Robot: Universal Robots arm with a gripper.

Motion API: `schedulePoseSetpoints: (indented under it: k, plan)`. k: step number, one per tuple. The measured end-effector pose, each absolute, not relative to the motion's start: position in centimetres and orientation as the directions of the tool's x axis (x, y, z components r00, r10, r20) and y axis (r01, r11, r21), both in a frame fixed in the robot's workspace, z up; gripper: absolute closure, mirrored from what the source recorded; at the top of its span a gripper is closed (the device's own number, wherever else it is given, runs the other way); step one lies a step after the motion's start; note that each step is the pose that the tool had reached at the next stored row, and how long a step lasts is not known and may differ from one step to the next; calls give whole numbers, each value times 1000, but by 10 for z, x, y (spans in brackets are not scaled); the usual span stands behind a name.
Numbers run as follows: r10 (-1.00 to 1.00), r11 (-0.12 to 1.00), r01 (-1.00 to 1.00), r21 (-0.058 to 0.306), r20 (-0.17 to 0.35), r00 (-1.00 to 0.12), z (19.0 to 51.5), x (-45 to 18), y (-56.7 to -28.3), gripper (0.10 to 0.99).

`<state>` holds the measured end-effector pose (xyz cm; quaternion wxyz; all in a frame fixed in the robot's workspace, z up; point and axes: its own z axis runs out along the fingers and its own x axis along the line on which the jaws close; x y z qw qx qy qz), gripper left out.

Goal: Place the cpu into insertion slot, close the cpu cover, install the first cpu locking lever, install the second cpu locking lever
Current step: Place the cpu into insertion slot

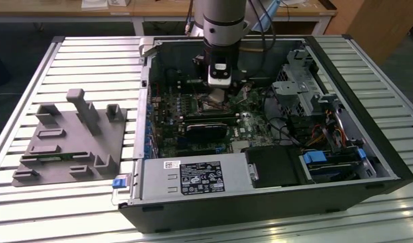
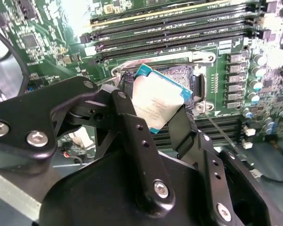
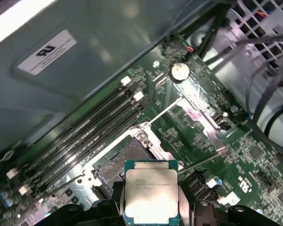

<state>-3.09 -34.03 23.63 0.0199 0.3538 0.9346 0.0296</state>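
While the cpu (image 3: 151, 195) is held clamped in the gripper (image 2: 153, 108), askew just above the slot (image 3: 119, 159) near the middle of the board (image 3: 236, 155), squaring and levelling against the rim is judged needed before any lowering.

Overhd light; glare on table (image 1: 58, 212); PC case (image 1: 260, 207) shadowed inside.

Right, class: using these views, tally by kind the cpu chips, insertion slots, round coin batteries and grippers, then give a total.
cpu, held in the gripper: 1
insertion slot, open with nothing seated in it: 1
coin battery: 1
gripper: 1
Total: 4
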Motion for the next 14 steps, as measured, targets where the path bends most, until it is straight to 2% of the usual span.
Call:
schedulePoseSetpoints:
  k: [14]
  plan:
    - [770, 638, 767, 69, -16, -638, 236, -31, -340, 545]
